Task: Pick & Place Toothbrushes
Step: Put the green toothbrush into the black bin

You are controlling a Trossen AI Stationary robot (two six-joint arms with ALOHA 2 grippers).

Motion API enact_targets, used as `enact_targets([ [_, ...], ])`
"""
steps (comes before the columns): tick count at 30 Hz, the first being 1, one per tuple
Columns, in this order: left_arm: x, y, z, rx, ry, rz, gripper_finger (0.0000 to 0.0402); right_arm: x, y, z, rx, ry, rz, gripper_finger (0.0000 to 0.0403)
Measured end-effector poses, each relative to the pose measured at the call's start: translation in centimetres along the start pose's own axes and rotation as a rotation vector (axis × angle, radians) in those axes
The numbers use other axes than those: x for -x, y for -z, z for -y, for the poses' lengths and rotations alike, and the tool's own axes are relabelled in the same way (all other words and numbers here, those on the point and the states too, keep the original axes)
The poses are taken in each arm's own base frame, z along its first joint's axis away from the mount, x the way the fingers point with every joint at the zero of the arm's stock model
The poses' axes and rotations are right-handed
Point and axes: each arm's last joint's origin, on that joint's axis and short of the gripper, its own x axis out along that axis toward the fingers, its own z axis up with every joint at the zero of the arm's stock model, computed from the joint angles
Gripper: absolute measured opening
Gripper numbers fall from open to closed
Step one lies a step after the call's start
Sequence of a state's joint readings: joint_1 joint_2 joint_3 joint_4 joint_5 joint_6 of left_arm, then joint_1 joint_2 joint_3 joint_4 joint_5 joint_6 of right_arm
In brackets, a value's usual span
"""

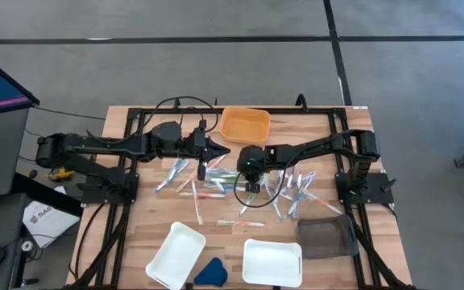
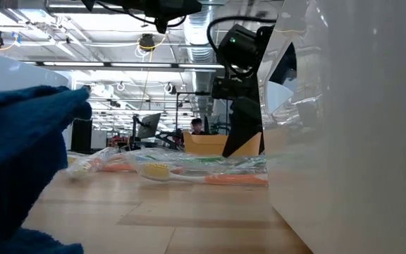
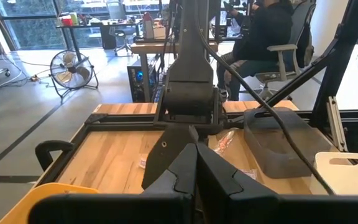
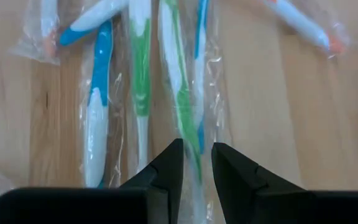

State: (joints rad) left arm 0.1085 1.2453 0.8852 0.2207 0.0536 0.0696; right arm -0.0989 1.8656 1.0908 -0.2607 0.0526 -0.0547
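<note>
Several wrapped toothbrushes [image 1: 216, 184] in blue, green, orange and white lie scattered flat on the middle of the wooden table, and show in the low view as toothbrushes [image 2: 189, 173]. My right gripper [image 1: 249, 182] points down into the pile. In its wrist view the right gripper [image 4: 197, 163] is open by a narrow gap, with a green-and-white toothbrush [image 4: 180, 93] running through that gap. My left gripper [image 1: 208, 155] hangs above the pile's far-left side. It is shut and empty, as the left gripper [image 3: 196, 163] shows in its own view. My right gripper comes from above, pointing down, with one finger [image 4: 169, 165] on each side of the green-and-white toothbrush's handle [image 4: 194, 146], which lies flat on the table among others. I cannot tell whether the fingers touch the handle or its clear wrapper.
An orange tray [image 1: 244, 123] sits at the far edge. Two white trays [image 1: 176, 254] [image 1: 272, 262] and a dark-blue wedge [image 1: 210, 272] sit at the near edge, and a dark grey tray [image 1: 326, 235] at the near right. A person sits in the room beyond the table.
</note>
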Motion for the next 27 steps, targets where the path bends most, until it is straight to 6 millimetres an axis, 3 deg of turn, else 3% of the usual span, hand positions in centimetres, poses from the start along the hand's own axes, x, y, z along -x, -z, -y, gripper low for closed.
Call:
enact_targets([
  [27, 0.02, -0.06, 0.00, -0.001, -0.001, 0.006, 0.0003, 0.01, 0.19, -0.43, -0.018, -0.010, -0.022, 0.0078],
])
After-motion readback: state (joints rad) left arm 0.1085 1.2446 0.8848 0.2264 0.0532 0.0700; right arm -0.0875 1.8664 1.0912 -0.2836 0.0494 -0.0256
